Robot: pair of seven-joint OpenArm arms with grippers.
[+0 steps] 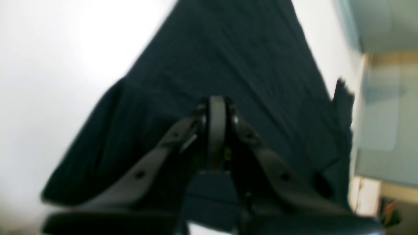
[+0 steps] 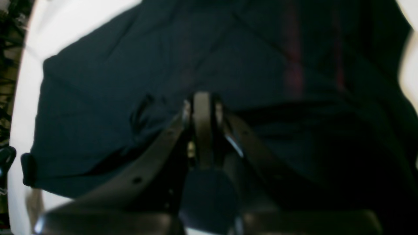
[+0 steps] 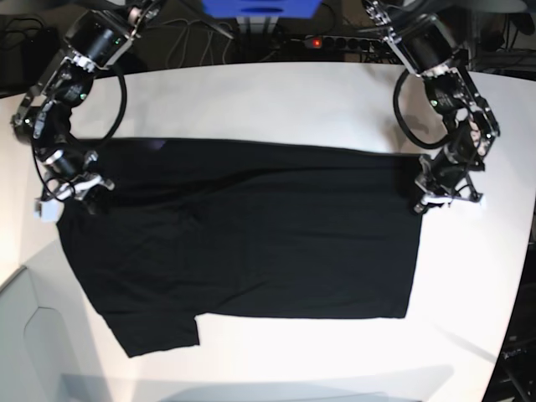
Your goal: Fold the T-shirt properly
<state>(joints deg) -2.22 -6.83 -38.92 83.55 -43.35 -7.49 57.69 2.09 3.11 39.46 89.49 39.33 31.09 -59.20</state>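
Risk ahead: my left gripper (image 3: pixel 435 199) and right gripper (image 3: pixel 74 189), jaws together above the black T-shirt (image 3: pixel 251 234) edges, may slip and bunch it.

Both wrist views are blurred, the T-shirt (image 1: pixel 228 58) running past their top edges.

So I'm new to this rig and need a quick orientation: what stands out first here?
A big black T-shirt spread across the white table dominates, one sleeve jutting toward the near left corner. The right end effector and left end effector are each shut above the shirt's opposite side edges.
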